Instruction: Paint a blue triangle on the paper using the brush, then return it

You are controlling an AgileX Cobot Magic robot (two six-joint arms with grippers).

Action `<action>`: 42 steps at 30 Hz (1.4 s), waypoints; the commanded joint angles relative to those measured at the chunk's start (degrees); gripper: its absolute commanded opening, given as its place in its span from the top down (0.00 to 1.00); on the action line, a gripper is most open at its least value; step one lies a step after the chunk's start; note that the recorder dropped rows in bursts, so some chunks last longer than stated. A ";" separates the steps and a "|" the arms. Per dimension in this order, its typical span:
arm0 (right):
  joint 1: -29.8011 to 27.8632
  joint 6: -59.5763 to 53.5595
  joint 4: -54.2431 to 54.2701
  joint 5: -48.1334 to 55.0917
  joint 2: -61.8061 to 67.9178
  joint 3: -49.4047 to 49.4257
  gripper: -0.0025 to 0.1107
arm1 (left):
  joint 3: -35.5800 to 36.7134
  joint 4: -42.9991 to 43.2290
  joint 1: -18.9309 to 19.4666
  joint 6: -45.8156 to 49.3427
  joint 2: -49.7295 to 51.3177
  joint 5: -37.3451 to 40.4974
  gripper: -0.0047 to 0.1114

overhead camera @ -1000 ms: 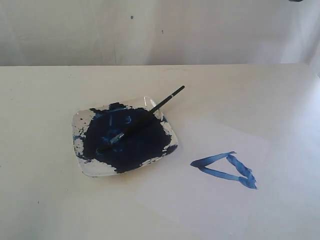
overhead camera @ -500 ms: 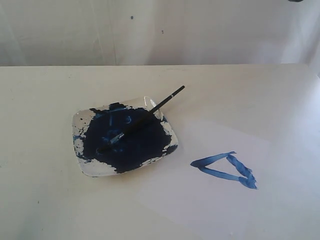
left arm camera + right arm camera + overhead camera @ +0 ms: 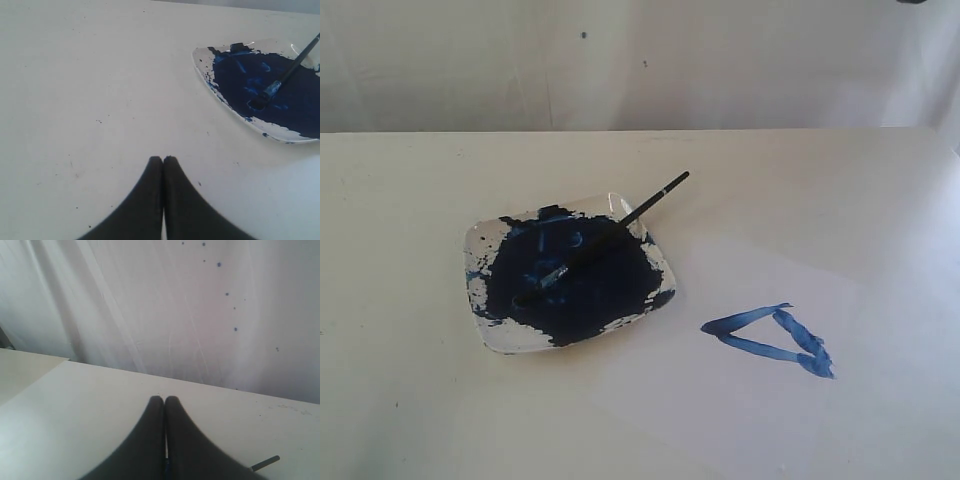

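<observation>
The brush (image 3: 605, 237) lies across the clear dish (image 3: 500, 335), its tip in the dark navy paint and its handle end sticking out over the far rim. The blue triangle (image 3: 772, 339) sits on the white paper (image 3: 720, 400) to the right of the dish. Neither gripper shows in the exterior view. In the left wrist view my left gripper (image 3: 163, 159) is shut and empty over bare table, with the dish (image 3: 280, 134) and brush (image 3: 285, 77) off to one side. My right gripper (image 3: 164, 399) is shut with nothing in it; the brush's handle end (image 3: 265, 463) peeks in beside it.
A white curtain (image 3: 640, 60) with a few dark specks hangs behind the table's far edge. The off-white table (image 3: 400, 200) runs wide to the left of the dish and behind it.
</observation>
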 commanded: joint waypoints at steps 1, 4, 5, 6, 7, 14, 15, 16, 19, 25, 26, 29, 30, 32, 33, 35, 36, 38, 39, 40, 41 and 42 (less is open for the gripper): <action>0.02 -0.01 -0.36 0.07 -0.17 0.26 0.98 | 0.17 -0.63 0.14 -0.61 -0.22 -0.05 0.96; 0.02 -0.01 -0.36 0.07 -0.17 0.26 0.98 | 0.17 -0.63 0.14 -0.61 -0.22 -0.05 0.96; 0.02 -0.01 -0.36 0.07 -0.17 0.26 0.98 | 0.17 -0.63 0.14 -0.61 -0.22 -0.05 0.96; 0.02 -0.01 -0.36 0.07 -0.17 0.26 0.98 | 0.17 -0.63 0.14 -0.61 -0.22 -0.05 0.96; 0.02 -0.01 -0.36 0.07 -0.17 0.26 0.98 | 0.17 -0.63 0.14 -0.61 -0.22 -0.05 0.96; 0.02 -0.01 -0.36 0.07 -0.17 0.26 0.98 | 0.17 -0.63 0.14 -0.61 -0.22 -0.05 0.96; 0.02 -0.01 -0.36 0.07 -0.17 0.26 0.98 | 0.17 -0.63 0.14 -0.61 -0.22 -0.05 0.96; 0.02 -0.01 -0.36 0.07 -0.17 0.26 0.98 | 0.17 -0.63 0.14 -0.61 -0.22 -0.05 0.96; 0.02 -0.01 -0.36 0.67 -1.02 0.26 0.98 | 0.17 -0.63 0.14 -0.61 -0.22 -0.05 0.96; 0.02 -1.75 -0.36 8.68 -8.41 4.02 0.98 | 0.17 -0.63 0.14 -0.61 -0.22 -0.05 0.96; 0.02 -1.75 -0.36 10.80 -10.38 5.93 0.98 | 0.17 -0.63 0.14 -0.61 -0.22 -0.05 0.96; 0.02 -1.75 -0.36 16.94 -17.21 12.99 0.98 | 0.17 -0.63 0.14 -0.61 -0.22 -0.05 0.96; 0.02 -1.75 -0.36 18.85 -19.91 15.41 0.98 | 0.17 -0.63 0.14 -0.61 -0.22 -0.05 0.96; 0.02 -1.75 -0.36 21.68 -25.40 19.53 0.98 | 0.17 -0.63 0.14 -0.61 -0.22 -0.05 0.96; 0.02 -1.75 -0.36 22.86 -28.16 21.68 0.98 | 0.17 -0.63 0.14 -0.61 -0.22 -0.05 0.96; 0.02 -1.88 -0.36 24.67 -32.83 25.26 0.98 | 0.17 -0.63 0.14 -0.61 -0.22 -0.16 0.96; 0.02 -1.88 -0.36 25.08 -35.29 27.11 0.98 | 0.17 -0.63 0.14 -0.61 -0.22 -0.16 0.96; 0.02 -1.88 -0.36 25.30 -39.18 30.52 0.98 | 0.17 -0.63 0.14 -0.61 -0.22 -0.16 0.96; 0.02 -1.88 -0.36 25.17 -40.85 32.10 0.98 | 0.17 -0.63 0.14 -0.61 -0.22 -0.16 0.96; 0.02 -1.88 -0.36 25.05 -42.33 33.56 0.98 | 0.17 -0.63 0.14 -0.61 -0.22 -0.16 0.96; 0.02 -1.88 -0.36 25.05 -43.30 34.69 0.98 | 0.17 -0.63 0.14 -0.61 -0.22 -0.16 0.96; 0.02 -1.88 -0.36 25.05 -44.29 36.01 0.98 | 0.17 -0.63 0.14 -0.61 -0.22 -0.16 0.96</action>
